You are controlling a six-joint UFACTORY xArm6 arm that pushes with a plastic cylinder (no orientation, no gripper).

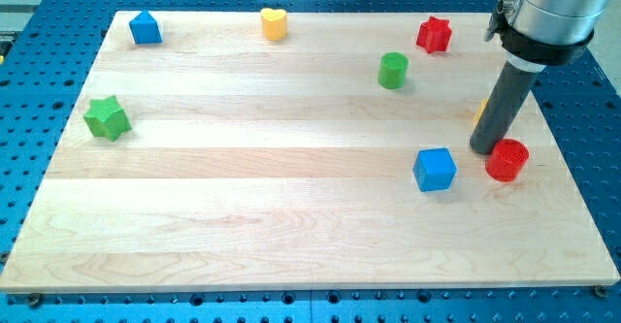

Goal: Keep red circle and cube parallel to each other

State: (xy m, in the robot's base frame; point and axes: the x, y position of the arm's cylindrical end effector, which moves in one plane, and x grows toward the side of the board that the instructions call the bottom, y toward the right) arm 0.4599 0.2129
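The wooden surface [291,197] fills most of the view and lies on a blue perforated base [39,32]. From the view's top right comes the arm [548,13], with a grey body and a black ring, and under it the straight dark rod [503,105]. The rod carries no hand, so there is nothing spread or pressed together to report. My tip [484,150] stands on the surface, touching or almost touching the upper left edge of the red circle [506,160]. The blue cube [435,169] lies just beside the red circle, on its left in the view, with a small gap between them, and the two are nearly at the same level. My tip is above this gap, nearer to the red circle.

A small yellow piece [480,111] shows behind the rod, mostly hidden, so I cannot tell its shape. The green star [107,118] is far at the view's left. Along the view's top are a blue block [146,28] with a pointed top, a yellow heart [275,23] and a red star [434,34]. A green cylinder [392,71] stands below and left of the red star.
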